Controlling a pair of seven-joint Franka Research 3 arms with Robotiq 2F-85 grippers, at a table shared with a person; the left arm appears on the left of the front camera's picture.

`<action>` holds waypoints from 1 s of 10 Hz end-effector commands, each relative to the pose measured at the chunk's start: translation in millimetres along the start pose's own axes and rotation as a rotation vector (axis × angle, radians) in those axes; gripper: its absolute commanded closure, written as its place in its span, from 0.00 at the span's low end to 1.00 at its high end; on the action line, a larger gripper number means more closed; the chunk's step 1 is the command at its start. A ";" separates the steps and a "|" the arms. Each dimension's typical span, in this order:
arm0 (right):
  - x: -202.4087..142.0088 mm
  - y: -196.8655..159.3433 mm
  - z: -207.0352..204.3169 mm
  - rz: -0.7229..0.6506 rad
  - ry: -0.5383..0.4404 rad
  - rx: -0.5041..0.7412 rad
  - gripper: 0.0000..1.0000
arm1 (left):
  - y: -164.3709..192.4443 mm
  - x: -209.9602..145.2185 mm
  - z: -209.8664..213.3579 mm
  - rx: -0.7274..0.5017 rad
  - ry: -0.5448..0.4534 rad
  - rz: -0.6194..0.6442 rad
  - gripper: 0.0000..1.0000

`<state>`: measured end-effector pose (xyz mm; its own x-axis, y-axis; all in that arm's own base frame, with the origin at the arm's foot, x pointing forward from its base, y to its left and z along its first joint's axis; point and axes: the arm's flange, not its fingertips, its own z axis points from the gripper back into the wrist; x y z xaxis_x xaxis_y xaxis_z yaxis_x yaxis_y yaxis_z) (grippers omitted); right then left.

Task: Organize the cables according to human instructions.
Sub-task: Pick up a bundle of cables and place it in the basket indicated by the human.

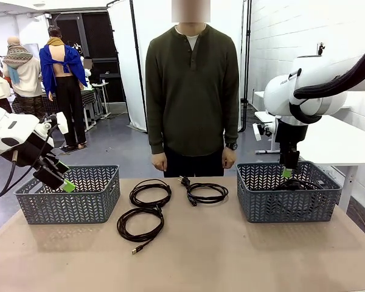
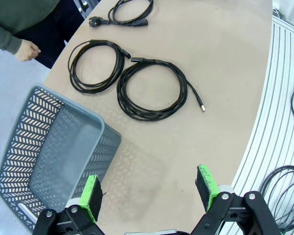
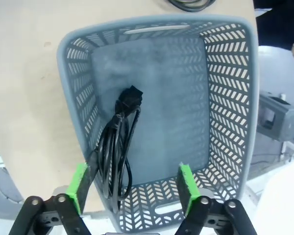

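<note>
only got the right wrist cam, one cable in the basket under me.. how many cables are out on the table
observer: Three, lying between the left basket and the right basket: a near coil, a far-left coil and a far-right coil.
operator: ok and whats the left hand doing
observer: The left hand is open and holds nothing, over the table beside the left basket.
operator: anything in that basket
observer: No, the left basket is empty inside.
</note>
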<state>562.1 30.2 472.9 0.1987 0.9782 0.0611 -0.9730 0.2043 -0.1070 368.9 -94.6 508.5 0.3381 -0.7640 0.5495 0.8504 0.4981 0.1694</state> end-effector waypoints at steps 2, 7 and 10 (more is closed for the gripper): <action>4.3 -7.7 15.4 -0.043 -0.032 0.033 0.00 | 2.2 -1.8 -0.5 -0.015 -0.013 -0.002 0.00; 9.6 -4.5 26.5 -0.023 -0.008 0.018 0.00 | 2.2 -1.8 -0.5 -0.015 -0.013 -0.002 0.00; 14.3 -4.8 30.2 -0.035 -0.005 0.011 0.00 | 2.2 -1.8 -0.5 -0.015 -0.013 -0.002 0.00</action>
<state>566.1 41.2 504.1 0.2320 0.9702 0.0697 -0.9667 0.2379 -0.0939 368.9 -94.6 508.5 0.3381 -0.7640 0.5495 0.8504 0.4982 0.1694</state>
